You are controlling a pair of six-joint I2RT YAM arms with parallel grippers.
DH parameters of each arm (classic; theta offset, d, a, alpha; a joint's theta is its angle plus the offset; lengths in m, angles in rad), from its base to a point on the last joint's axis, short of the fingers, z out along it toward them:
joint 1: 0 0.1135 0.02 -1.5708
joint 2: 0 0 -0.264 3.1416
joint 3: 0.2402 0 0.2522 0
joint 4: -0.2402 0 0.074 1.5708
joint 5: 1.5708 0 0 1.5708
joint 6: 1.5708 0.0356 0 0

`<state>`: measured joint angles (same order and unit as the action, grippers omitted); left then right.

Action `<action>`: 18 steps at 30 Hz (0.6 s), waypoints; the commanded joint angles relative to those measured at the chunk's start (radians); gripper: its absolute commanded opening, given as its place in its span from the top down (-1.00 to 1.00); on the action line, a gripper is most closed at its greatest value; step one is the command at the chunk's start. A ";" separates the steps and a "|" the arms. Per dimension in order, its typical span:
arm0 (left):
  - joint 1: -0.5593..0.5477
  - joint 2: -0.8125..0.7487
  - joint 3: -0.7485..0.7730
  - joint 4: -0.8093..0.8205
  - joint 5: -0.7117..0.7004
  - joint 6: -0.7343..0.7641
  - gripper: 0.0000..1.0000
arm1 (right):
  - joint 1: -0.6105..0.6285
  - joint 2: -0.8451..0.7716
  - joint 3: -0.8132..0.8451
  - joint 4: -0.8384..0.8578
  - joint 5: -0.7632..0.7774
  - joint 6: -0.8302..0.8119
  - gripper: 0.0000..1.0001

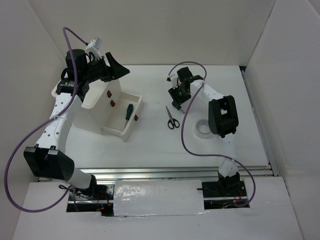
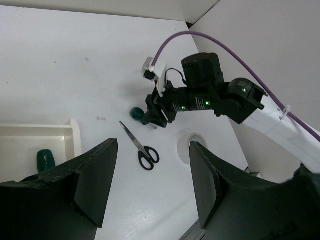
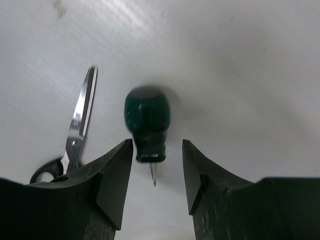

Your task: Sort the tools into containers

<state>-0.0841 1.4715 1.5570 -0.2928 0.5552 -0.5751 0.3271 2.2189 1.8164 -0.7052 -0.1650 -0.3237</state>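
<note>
**Straddling the stubby screwdriver [image 3: 147, 117] with the right gripper [image 3: 157, 142], jaws parted and not clamped.**

Resting on the white table [image 3: 250, 75], with the narrow neck and metal tip in between the two fingertips and the round green handle poking out ahead of them. Almost touching the finger on the scissors' side, with a clear gap to the other finger. Just outside that near finger, lying alongside it: the black-handled scissors [image 3: 80, 120], blades shut and pointing ahead. Back behind these jaws, beside the right forearm: the white tape roll [image 1: 202, 126]. At the left gripper [image 2: 152, 145], spread wide open with nothing between the fingers, raised above the white cabinet [image 1: 97, 97]. Below those jaws and off to one side: a pulled-out drawer [image 1: 112, 131] with the longer screwdriver [image 1: 128, 111] lying inside.
</note>
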 commanded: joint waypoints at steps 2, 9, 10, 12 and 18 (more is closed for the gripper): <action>-0.003 -0.033 -0.008 0.014 0.000 0.026 -0.44 | 0.004 0.070 0.133 -0.048 0.024 0.026 -0.11; -0.002 -0.053 -0.026 0.000 -0.005 0.037 -0.44 | 0.032 0.096 0.150 -0.066 0.042 0.002 -0.03; 0.000 -0.054 -0.026 -0.002 -0.005 0.037 -0.44 | 0.032 0.094 0.149 -0.071 0.039 0.000 -0.02; 0.001 -0.063 -0.034 0.001 -0.005 0.032 -0.44 | 0.032 0.091 0.135 -0.080 0.038 -0.002 0.00; 0.004 -0.088 -0.051 0.001 -0.006 0.032 -0.44 | 0.020 0.100 0.162 -0.122 0.033 0.002 0.72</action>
<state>-0.0837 1.4303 1.5146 -0.3153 0.5457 -0.5529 0.3500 2.3085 1.9358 -0.7593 -0.1333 -0.3157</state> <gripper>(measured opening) 0.720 0.320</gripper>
